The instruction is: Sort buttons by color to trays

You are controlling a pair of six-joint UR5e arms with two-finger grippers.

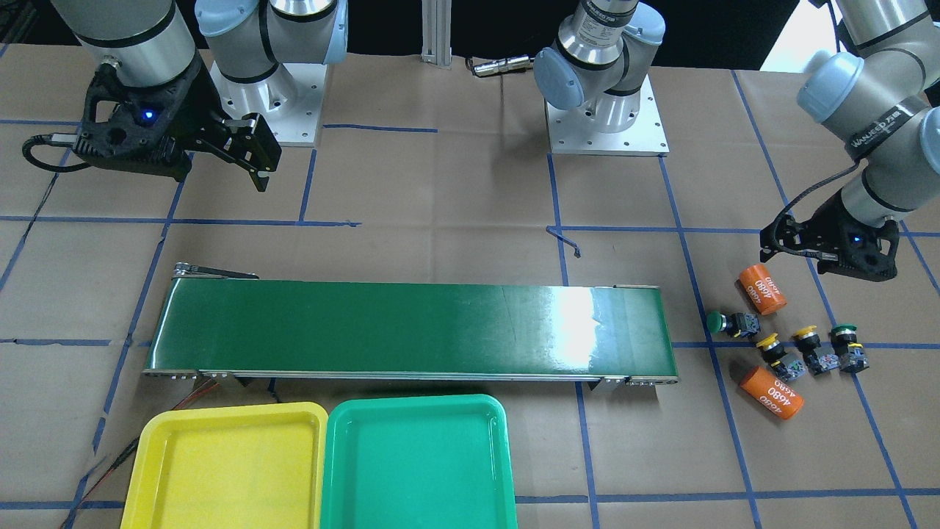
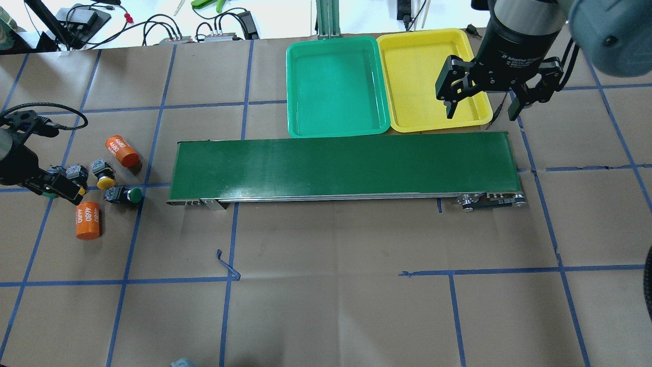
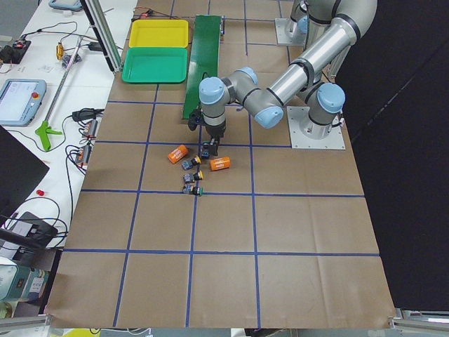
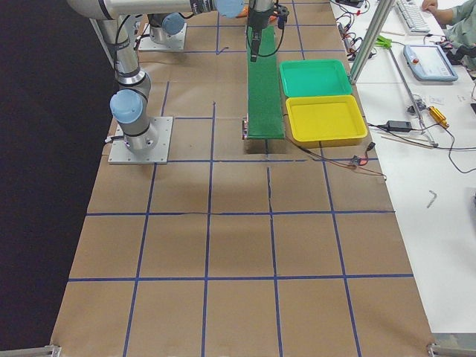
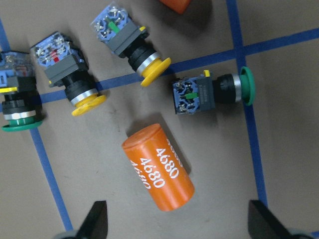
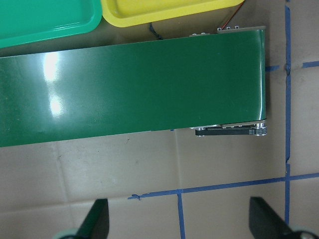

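Note:
Four buttons lie in a cluster on the paper off the conveyor's end. In the left wrist view two have yellow caps (image 5: 128, 44) (image 5: 67, 69) and two have green caps (image 5: 212, 93) (image 5: 17, 102). My left gripper (image 5: 177, 228) hovers open and empty over them, above an orange cylinder; it also shows in the overhead view (image 2: 56, 186). The green tray (image 2: 333, 92) and the yellow tray (image 2: 425, 71) lie empty side by side beyond the belt. My right gripper (image 2: 481, 113) is open and empty, high over the paper beside the belt, on the side away from the trays.
A long dark-green conveyor belt (image 2: 346, 163) runs between the buttons and the trays. Two orange cylinders marked "4680" (image 2: 122, 151) (image 2: 87, 220) lie among the buttons. Blue tape lines cross the brown paper. Cables lie behind the trays.

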